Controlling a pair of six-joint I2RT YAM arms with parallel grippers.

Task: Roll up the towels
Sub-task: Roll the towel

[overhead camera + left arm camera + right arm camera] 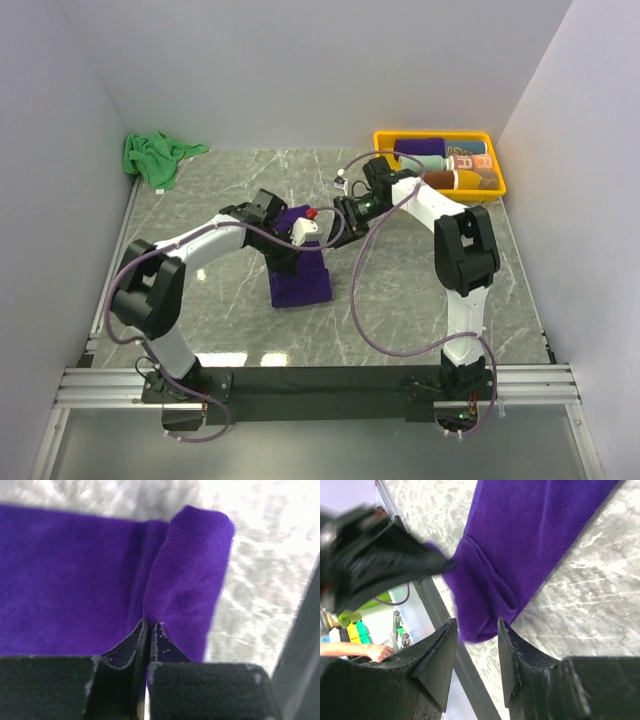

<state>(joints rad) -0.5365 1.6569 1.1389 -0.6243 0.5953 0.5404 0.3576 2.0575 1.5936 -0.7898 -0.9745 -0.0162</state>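
**Top view only**
- Green towel [155, 155]: crumpled heap, upper left corner of the table [420, 300], well apart from both arms.
- Yellow tray [438, 134]: upper right, at the table's far edge. Contents: several rolled cloths lying side by side, one dark purple [420, 147], one teal [432, 160], the others in orange and brown tones; finer detail is too small to tell.
- Purple towel [302, 275]: centre of frame, a long strip running toward the lower edge. Its far end shows beyond the two grippers, which are a little apart.
- Left gripper [286, 240] comes in from the left, right gripper [322, 228] from the right.

**Left wrist view only**
- Left gripper [148, 630]: fingertips [135, 642] drawn almost together, a hairline slit between them, pinching a crease of the purple towel [70, 580].
- The towel fills the left and centre of the frame. Right of the crease the cloth bulges in a rounded fold [195, 565]; marble table [255, 590] shows beyond it.

**Right wrist view only**
- Right gripper [477, 655]: fingers [440, 655] stand apart with nothing between them.
- Purple towel [530, 535]: runs from the upper right down to a folded end just beyond the fingertips.
- Left gripper [375, 555]: a blurred black mass, upper left, meeting the towel's edge.
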